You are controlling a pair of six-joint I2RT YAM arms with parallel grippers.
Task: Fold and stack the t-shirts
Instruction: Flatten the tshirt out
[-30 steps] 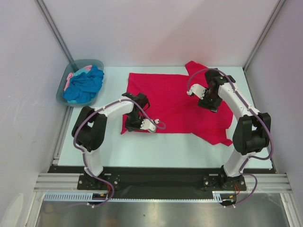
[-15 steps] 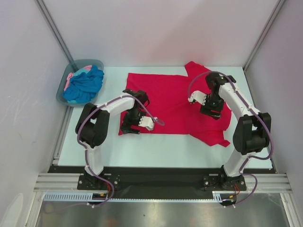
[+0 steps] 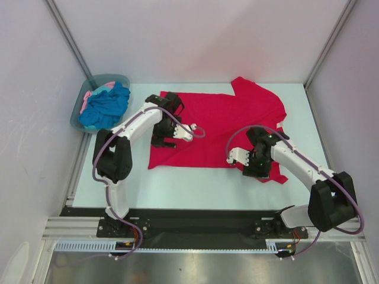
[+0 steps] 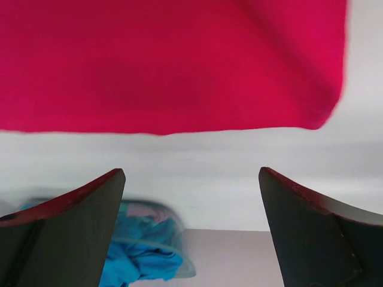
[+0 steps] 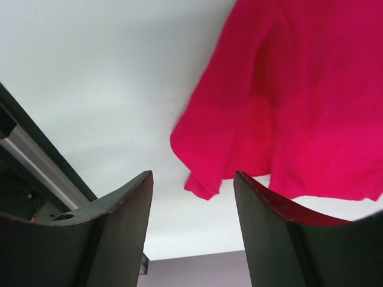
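You are looking at a large crimson t-shirt (image 3: 219, 121) that is lying spread across the white table (image 3: 195, 183), and both arms are hanging over it. The cloth is lying mostly flat and smooth, with a straight edge along its near side and a squared corner at its near left. One sleeve is poking out at the far side, and the right half is sitting more rumpled and uneven.

Your left gripper (image 3: 164, 135) is hovering over the left part of this shirt with its jaws spread wide and nothing between them. In its wrist view the shirt's straight edge and one rounded corner are showing beyond the fingers, with bare table after that.

Your right gripper (image 3: 256, 167) is hanging above the near right end of the shirt, jaws parted about halfway and gripping nothing. In its wrist view a short sleeve with a loose, slightly curled hem is lying just ahead of the fingers, touching the table.

Well away from the left gripper, off its far left side, a grey-teal plastic tub (image 3: 76, 120) is sitting at the table's corner. A turquoise t-shirt (image 3: 106, 107) is lying bunched inside it, and a pale pink t-shirt (image 3: 89, 96) is peeking out beneath that one at the rim.
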